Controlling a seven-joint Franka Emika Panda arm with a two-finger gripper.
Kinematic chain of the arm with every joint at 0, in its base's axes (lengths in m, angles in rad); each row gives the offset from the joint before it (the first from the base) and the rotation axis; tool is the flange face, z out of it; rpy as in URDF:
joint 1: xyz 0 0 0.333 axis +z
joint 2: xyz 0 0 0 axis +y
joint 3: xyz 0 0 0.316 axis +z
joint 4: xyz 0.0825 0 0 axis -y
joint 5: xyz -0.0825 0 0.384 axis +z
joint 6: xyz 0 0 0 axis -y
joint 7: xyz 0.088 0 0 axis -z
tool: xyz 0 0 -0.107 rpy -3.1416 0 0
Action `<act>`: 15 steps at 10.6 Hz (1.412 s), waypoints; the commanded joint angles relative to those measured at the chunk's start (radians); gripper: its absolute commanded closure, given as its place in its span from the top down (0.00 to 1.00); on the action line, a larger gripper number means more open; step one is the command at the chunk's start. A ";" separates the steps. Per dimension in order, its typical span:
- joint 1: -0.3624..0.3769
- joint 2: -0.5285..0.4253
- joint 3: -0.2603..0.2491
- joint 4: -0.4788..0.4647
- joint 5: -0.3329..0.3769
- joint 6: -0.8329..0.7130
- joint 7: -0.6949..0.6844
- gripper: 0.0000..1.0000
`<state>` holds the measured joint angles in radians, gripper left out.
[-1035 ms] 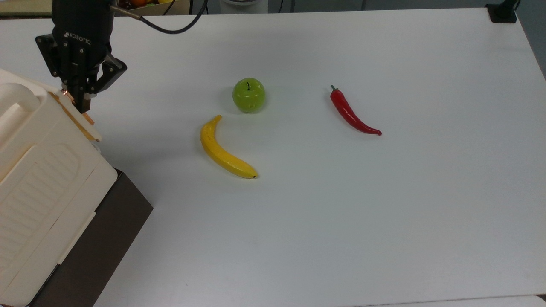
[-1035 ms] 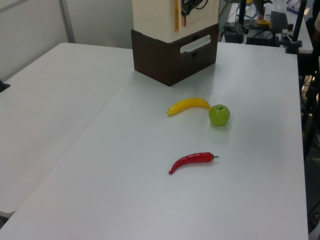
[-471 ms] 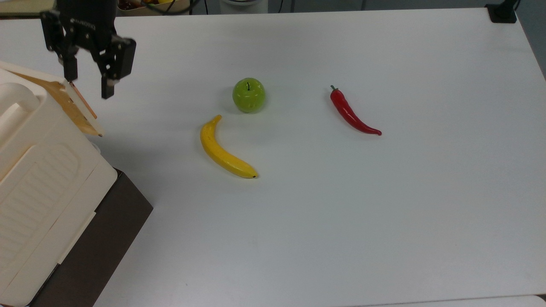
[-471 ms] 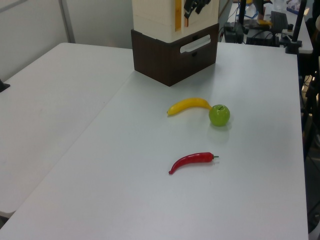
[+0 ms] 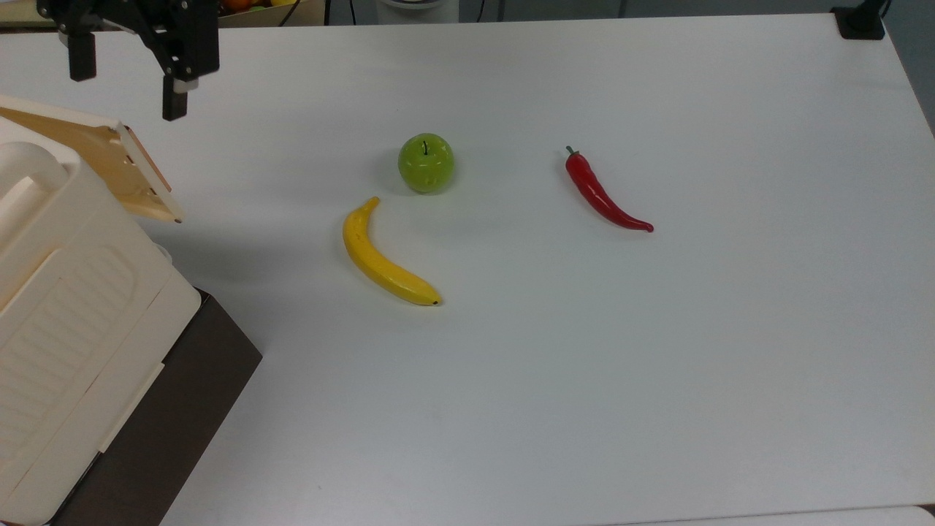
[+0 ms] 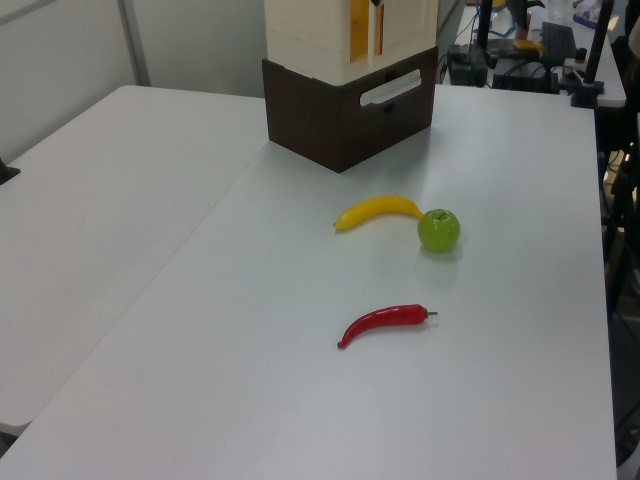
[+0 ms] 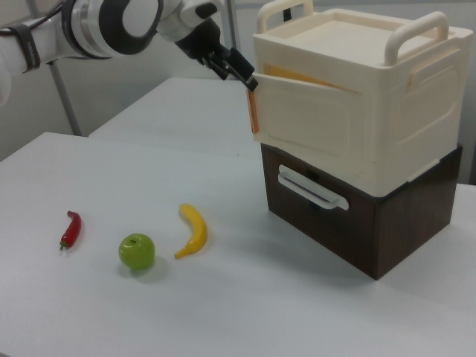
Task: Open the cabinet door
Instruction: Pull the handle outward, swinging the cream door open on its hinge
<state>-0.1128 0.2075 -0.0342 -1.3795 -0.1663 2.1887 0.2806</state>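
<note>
Black pincer (image 5: 124, 77), fingers spread apart and empty, hangs just above the cabinet door (image 5: 131, 175), which stands ajar; a green apple (image 5: 426, 162) lies well apart.

- We count one banana (image 5: 386, 256), yellow.
- One green apple (image 5: 426, 162).
- One red chili pepper (image 5: 603, 193).
- One cream cabinet (image 7: 357, 111), with one door (image 7: 309, 123).
- One dark brown drawer box (image 7: 364, 212) under it.
- One gripper (image 5: 124, 84), two fingers.
</note>
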 commanded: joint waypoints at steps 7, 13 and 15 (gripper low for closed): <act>0.002 0.070 -0.007 0.048 0.007 0.236 0.003 1.00; -0.002 0.053 -0.016 0.031 0.010 0.095 -0.050 1.00; -0.002 0.027 -0.016 0.031 0.014 -0.030 -0.130 1.00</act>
<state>-0.1200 0.2787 -0.0409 -1.3403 -0.1666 2.2898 0.2393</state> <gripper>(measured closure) 0.000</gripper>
